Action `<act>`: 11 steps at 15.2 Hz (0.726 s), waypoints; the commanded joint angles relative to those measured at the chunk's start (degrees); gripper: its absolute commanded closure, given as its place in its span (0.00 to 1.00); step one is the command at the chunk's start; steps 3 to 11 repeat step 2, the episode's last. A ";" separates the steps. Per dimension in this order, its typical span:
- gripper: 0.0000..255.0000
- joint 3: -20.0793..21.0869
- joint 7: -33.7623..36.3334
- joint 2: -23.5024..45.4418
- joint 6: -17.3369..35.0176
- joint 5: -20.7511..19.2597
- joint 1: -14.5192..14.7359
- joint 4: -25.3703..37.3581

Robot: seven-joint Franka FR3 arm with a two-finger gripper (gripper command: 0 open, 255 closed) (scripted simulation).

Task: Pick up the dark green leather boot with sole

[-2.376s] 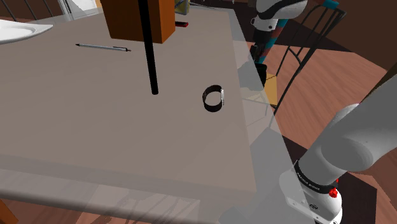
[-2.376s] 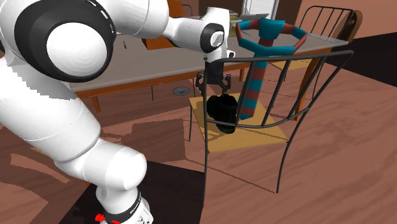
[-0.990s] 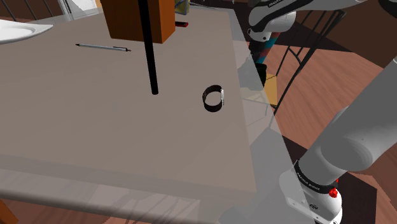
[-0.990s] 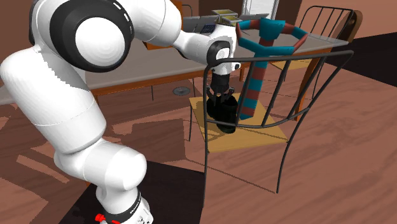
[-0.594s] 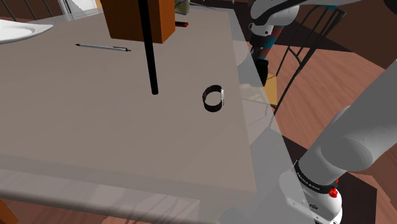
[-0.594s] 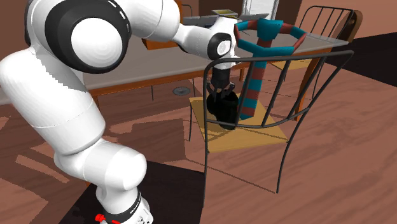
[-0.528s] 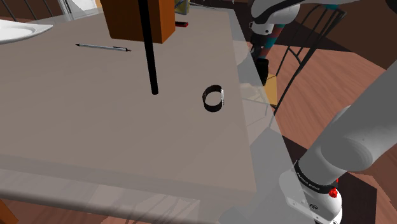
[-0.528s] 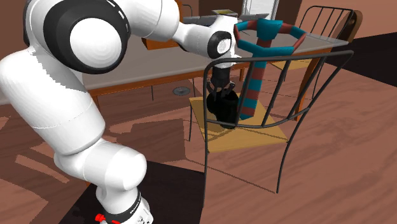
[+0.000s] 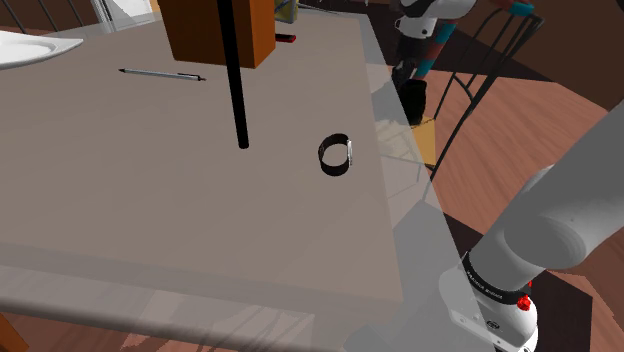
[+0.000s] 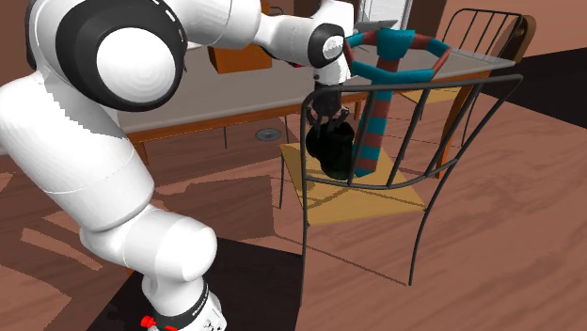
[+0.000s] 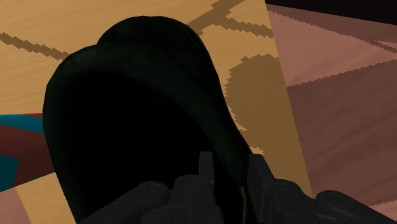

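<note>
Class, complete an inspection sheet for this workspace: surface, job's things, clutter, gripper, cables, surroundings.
Surface: yellow wooden chair seat beside a grey table.
Job's things: dark boot, apparently lifted off the seat.
Clutter: teal and red striped item on the seat; pen, black band on the table.
Gripper: gripper above the boot, jaws closed on its top.
Cables: nothing seen.
Surroundings: reddish wooden floor.

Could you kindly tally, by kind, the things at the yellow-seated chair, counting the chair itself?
Chair: 1
Dark boot: 1
Teal-and-red striped scarf: 1
Total: 3
</note>
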 commanded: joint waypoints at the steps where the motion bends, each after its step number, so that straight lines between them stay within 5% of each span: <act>1: 1.00 0.03 0.05 -0.27 -0.92 -0.09 0.00 0.82; 11: 1.00 0.03 0.04 -0.26 -0.92 -0.08 0.00 0.83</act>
